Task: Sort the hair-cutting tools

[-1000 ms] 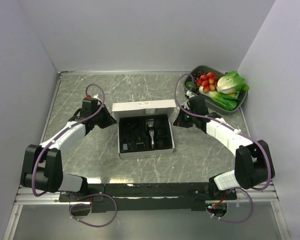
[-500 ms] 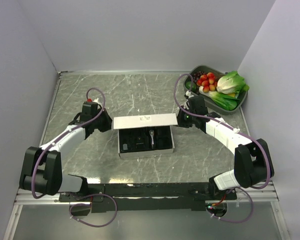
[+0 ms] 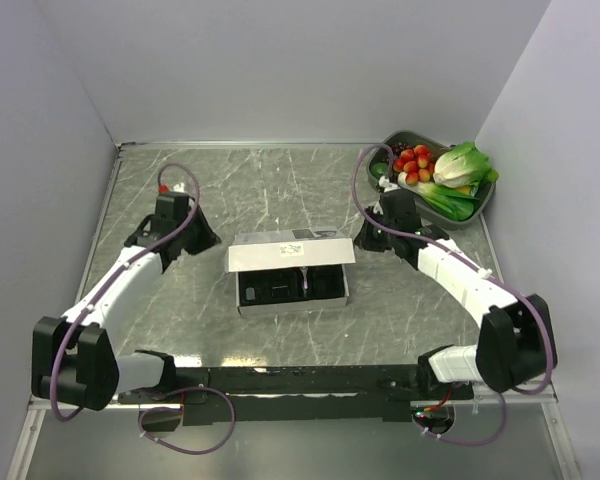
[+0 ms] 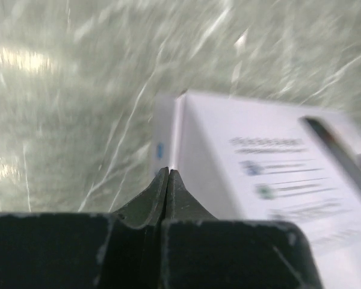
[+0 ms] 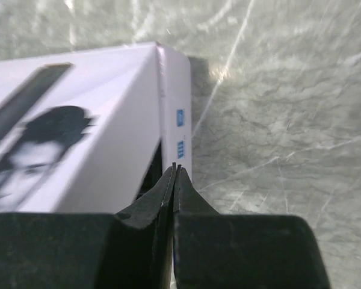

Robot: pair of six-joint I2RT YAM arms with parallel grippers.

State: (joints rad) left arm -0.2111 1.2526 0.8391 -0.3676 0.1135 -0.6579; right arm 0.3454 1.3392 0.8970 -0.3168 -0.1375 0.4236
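The white box sits mid-table with its lid tilted over it, covering the back half of the black tray. The slim black clipper with a silver head lies in the tray; the small attachments are too dark to tell apart. My left gripper is shut and empty, a little left of the lid; its wrist view shows the lid just beyond the gripper. My right gripper is shut, and in its wrist view the gripper sits against the lid's side flap.
A grey bin of tomatoes and leafy greens stands at the back right, just behind my right arm. Walls close the table on the left, back and right. Marbled tabletop lies behind the box.
The lid has swung from standing nearly upright at the back of the box to tilting over it, hiding much of the tray. My left gripper has pulled back to the left; my right stays at the lid's end.
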